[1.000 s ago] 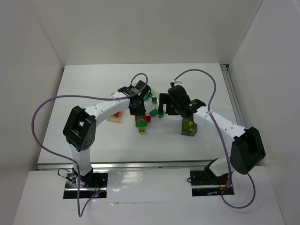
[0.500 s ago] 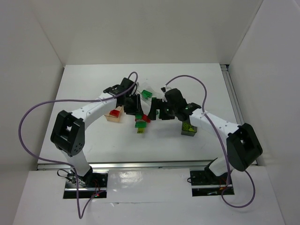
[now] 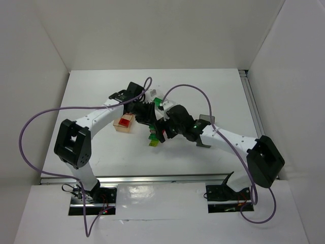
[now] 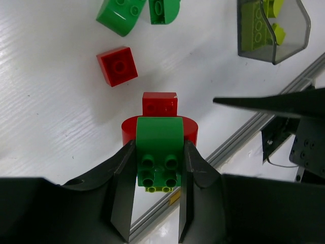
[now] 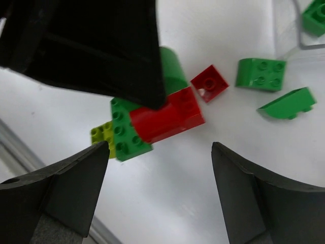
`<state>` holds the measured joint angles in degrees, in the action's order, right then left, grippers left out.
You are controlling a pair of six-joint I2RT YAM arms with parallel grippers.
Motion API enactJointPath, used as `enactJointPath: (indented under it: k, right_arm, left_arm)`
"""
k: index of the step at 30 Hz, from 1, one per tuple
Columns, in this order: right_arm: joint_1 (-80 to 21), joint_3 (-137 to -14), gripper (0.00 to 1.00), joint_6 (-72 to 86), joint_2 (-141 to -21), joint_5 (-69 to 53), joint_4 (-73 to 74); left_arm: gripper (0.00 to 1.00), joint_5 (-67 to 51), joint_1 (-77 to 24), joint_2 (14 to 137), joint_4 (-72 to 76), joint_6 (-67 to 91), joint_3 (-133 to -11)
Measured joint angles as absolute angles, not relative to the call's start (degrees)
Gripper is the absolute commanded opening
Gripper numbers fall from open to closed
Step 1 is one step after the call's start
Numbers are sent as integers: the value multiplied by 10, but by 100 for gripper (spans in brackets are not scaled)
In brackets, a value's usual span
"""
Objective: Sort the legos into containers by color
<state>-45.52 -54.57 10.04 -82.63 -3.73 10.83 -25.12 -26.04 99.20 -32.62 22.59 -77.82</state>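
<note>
My right tool (image 5: 160,147) hangs over the tabletop (image 5: 167,203) with its fingers spread wide and nothing between them. Just beyond it sits a small cluster: a yellow-green lego (image 5: 101,134), a red block (image 5: 167,119) and a round-topped green lego (image 4: 159,162) pressed together. My left tool (image 4: 159,147) is clamped narrow on that green lego, one finger against each side. Off to the right is the dark grey tub (image 4: 290,44) with yellow-green pieces (image 4: 256,25) inside. A little farther on, a small red square lego (image 5: 209,84) lies loose, with a green four-stud lego (image 5: 261,73) and a green slope (image 5: 287,104) near it. To the left stands the tan tub (image 3: 121,129), holding a red lego (image 3: 124,122). Farthest is the corner of the clear tub (image 5: 299,47).
</note>
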Motion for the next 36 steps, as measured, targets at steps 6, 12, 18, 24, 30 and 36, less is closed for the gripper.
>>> enactJointPath:
  k: [6, 12, 18, 24, 30, 36]
  right_arm:
    - [-463, -559, 72, 55, -838, 9, 106]
    - [-487, -559, 61, 36, -851, 22, 96]
    - [-491, -559, 59, 36, -860, 19, 74]
    - [-491, -559, 43, 51, -874, 15, 53]
    - [-493, -533, 23, 82, -861, 37, 18]
    - [-493, -512, 23, 107, -845, 89, 23]
  left_arm:
    - [0, -282, -255, 1005, -343, 196, -785]
    - [0, -303, -249, 1012, -353, 181, -785]
    - [0, -315, -244, 1012, -360, 179, -788]
    - [0, -325, -234, 1012, -359, 179, -792]
    - [0, -344, -219, 1012, -356, 182, -792]
    - [0, -347, -190, 1012, -350, 199, -804]
